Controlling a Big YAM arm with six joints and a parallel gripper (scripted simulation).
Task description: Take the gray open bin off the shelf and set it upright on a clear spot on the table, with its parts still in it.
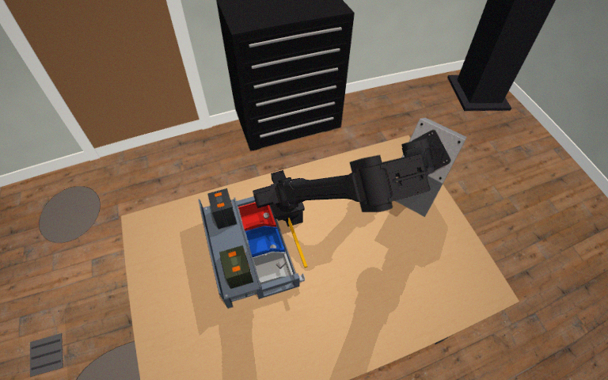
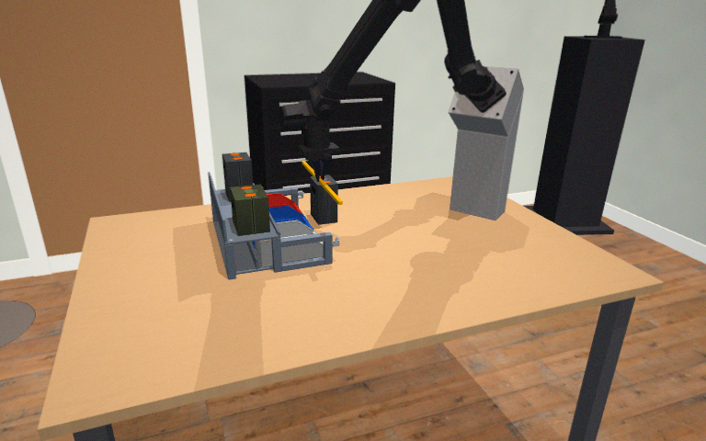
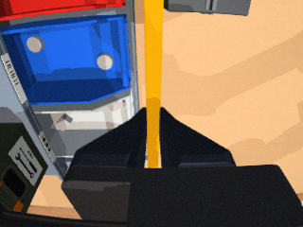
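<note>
The gray open bin (image 1: 271, 265) (image 2: 290, 227) (image 3: 95, 116) sits in the near end of the gray shelf's (image 1: 214, 244) (image 2: 221, 229) lower tier, beside a blue bin (image 1: 265, 241) (image 3: 70, 57) and a red bin (image 1: 254, 214). Small parts lie in the bins. My gripper (image 1: 290, 218) (image 2: 317, 170) (image 3: 152, 113) is shut on the middle of a long yellow bar (image 1: 298, 245) (image 2: 324, 186) (image 3: 153, 57). It holds the bar slanting in the air just off the shelf's open side, next to the red and blue bins.
An olive box (image 1: 235, 266) (image 2: 249, 209) and a dark gray box (image 1: 222, 208) (image 2: 236, 168) stand on the shelf's top tier. Another dark box (image 2: 324, 203) stands on the table under the bar. The arm's pedestal (image 2: 483, 155) is at the table's far right.
</note>
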